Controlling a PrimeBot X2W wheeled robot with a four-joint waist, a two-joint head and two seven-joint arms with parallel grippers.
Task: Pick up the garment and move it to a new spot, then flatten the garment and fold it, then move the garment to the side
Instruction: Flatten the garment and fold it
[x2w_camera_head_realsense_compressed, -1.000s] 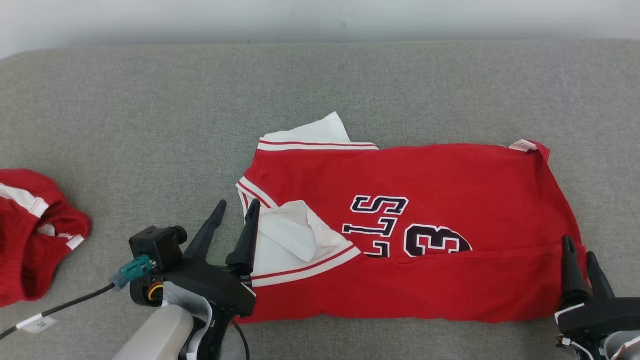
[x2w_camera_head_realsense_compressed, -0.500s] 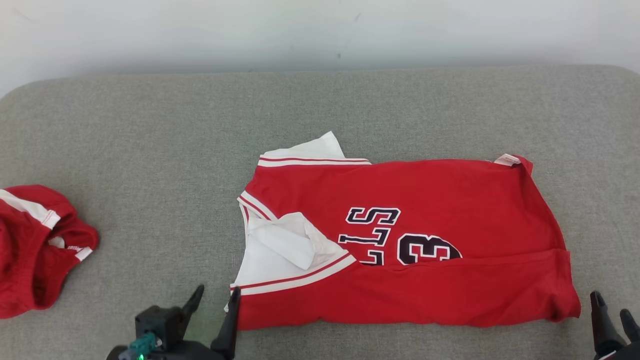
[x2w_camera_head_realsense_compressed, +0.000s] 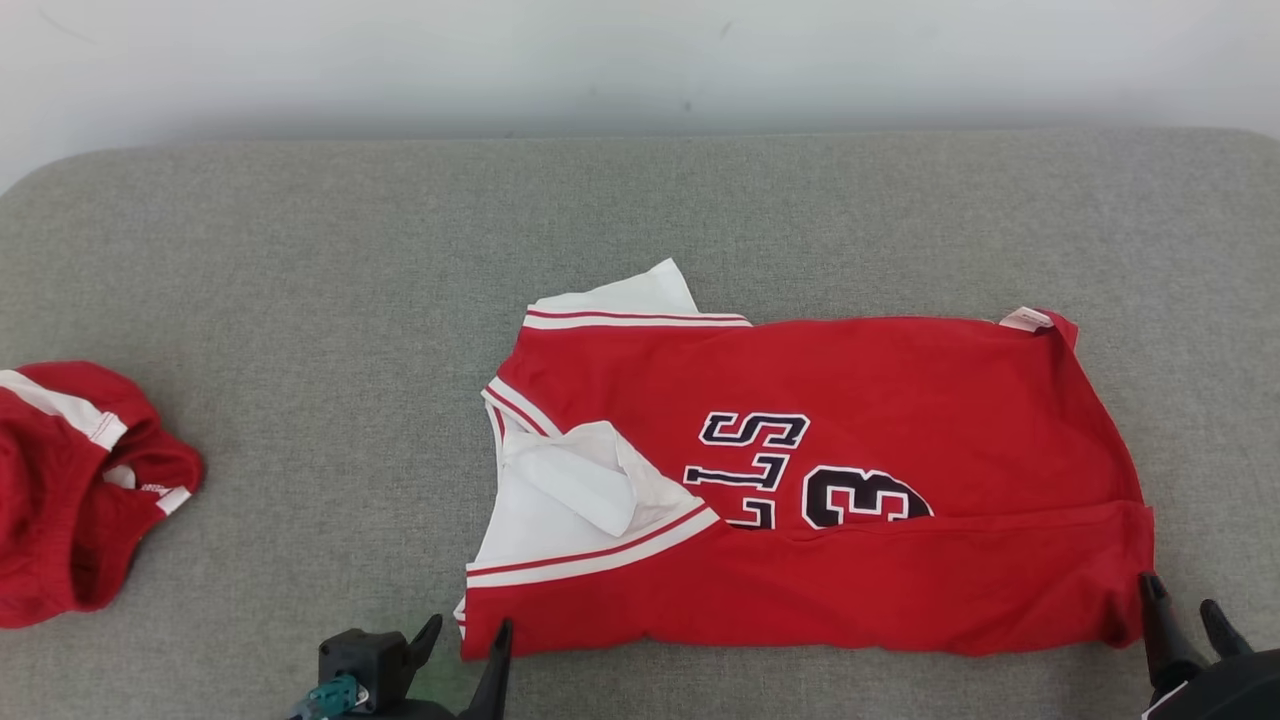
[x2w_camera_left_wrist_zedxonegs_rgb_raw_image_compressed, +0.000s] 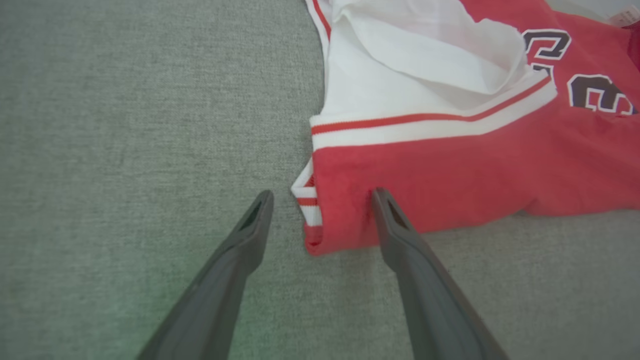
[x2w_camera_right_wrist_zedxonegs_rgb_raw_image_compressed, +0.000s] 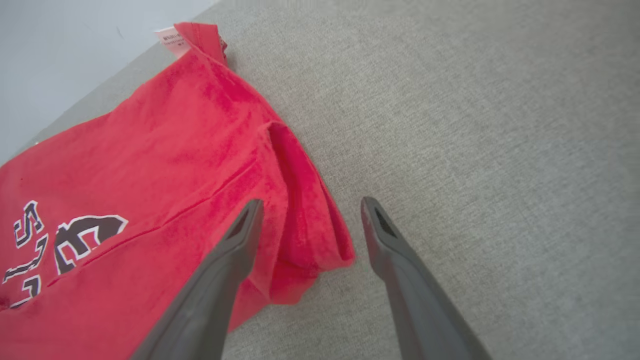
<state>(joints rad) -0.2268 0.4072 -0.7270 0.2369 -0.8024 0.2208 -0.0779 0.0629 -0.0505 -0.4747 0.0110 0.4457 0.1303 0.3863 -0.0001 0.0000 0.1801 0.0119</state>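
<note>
Two near corners straddled: left gripper (x2w_camera_head_realsense_compressed: 468, 630) and right gripper (x2w_camera_head_realsense_compressed: 1180, 597) at the red jersey (x2w_camera_head_realsense_compressed: 880, 400), fingers (x2w_camera_left_wrist_zedxonegs_rgb_raw_image_compressed: 240, 250) spread wide, pinching nothing.

From my head camera: a grey woven padded surface (x2w_camera_head_realsense_compressed: 300, 250) runs from side to side, its far corners rounded, and meets a plain white wall (x2w_camera_head_realsense_compressed: 400, 60) behind it. A few small dark specks (x2w_camera_head_realsense_compressed: 687, 104) mark the wall near the middle. At the surface's left side lies a crumpled red cloth (x2w_camera_head_realsense_compressed: 60, 500) with white trim, bunched in a heap and partly cut off at the edge. My right wrist camera catches the wall at upper left.
</note>
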